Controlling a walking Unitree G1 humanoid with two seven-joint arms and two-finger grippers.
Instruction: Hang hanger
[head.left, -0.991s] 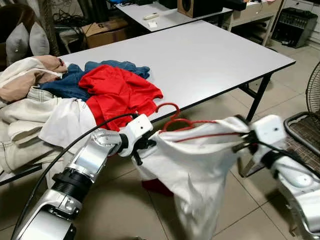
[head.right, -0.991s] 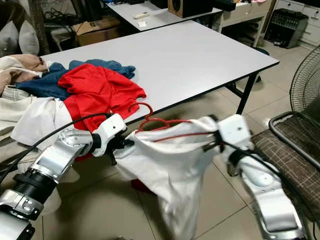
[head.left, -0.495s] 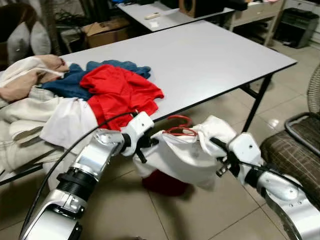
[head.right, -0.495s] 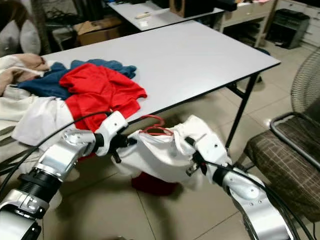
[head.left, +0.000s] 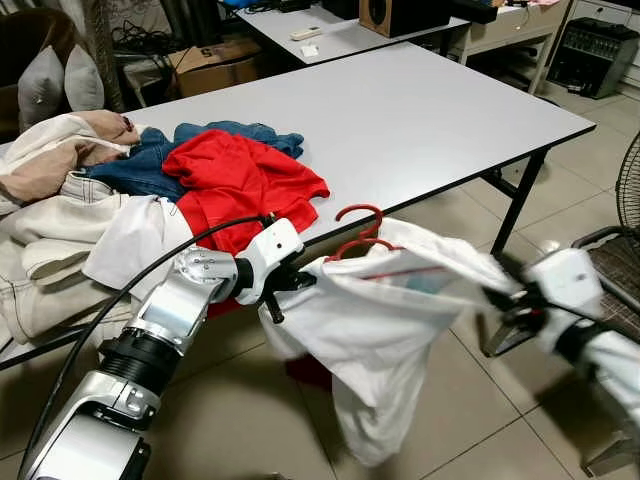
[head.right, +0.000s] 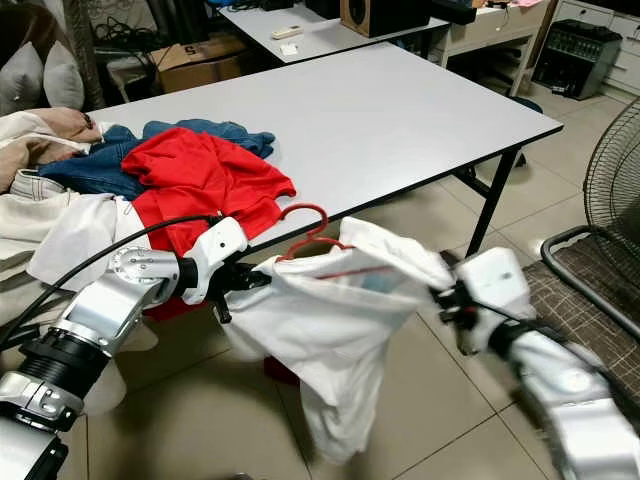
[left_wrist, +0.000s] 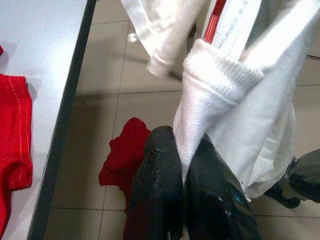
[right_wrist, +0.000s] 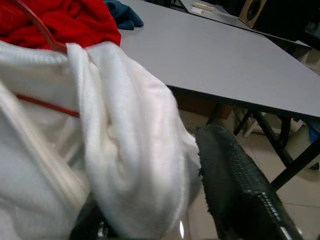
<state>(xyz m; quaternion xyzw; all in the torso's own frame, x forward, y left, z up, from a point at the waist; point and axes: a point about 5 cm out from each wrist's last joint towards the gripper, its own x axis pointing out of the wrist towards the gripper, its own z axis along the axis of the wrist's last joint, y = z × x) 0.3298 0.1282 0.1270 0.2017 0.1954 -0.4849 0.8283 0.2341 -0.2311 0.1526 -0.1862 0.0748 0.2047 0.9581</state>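
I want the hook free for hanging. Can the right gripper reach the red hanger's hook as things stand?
Probably not at once: the right gripper is open around the white garment, and the hook lies across that stretched cloth, nearer the left gripper.

1 red hanger (head.left: 358, 232), 1 white garment (head.left: 385, 330), 2 tables (head.left: 400, 110), 1 clothes pile (head.left: 150, 190), 2 cushions (head.left: 58, 85).

Clothes pile (head.left: 150, 200) on table (head.left: 420, 110) left end; garment (head.left: 390, 320) on hanger (head.left: 360, 235) before table edge.
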